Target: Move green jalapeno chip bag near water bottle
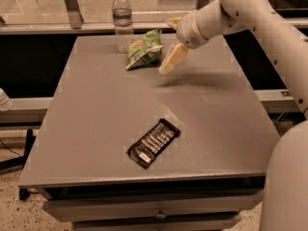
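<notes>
The green jalapeno chip bag [143, 48] lies crinkled on the grey table [96, 109] near its far edge, right beside the water bottle [122, 20], which stands upright with its white cap on. My gripper [172, 40] hovers just to the right of the bag, a little above the table. It is open and empty, with one pale finger [173, 58] pointing down toward the table and the other up behind it. It does not touch the bag.
A flat black rectangular packet [153, 143] lies near the table's front middle. A metal rail and a post [72, 6] run behind the far edge. My white arm [269, 28] reaches in from the right side.
</notes>
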Tool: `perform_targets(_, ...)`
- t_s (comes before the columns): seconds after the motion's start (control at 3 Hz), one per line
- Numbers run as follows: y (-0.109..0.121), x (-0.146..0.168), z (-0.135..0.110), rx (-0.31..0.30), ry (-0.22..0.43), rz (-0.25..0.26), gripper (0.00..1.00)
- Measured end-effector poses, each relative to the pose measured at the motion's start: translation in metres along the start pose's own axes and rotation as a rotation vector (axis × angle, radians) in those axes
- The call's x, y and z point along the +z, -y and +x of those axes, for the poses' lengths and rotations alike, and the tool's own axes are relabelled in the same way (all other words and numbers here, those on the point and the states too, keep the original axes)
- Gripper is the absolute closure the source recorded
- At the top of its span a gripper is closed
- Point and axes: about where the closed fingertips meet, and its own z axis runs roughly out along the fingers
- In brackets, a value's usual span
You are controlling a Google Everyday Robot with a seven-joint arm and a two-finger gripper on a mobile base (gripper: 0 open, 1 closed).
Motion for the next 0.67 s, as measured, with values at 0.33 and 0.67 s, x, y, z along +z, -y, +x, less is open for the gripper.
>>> perform_targets(0.33, -0.008, -0.052, 0.014, 0.023, -0.008, 0.019, 0.0)
perform_targets(0.67, -0.017, -0.128, 0.037, 0.043, -0.037, 0.058, 0.0)
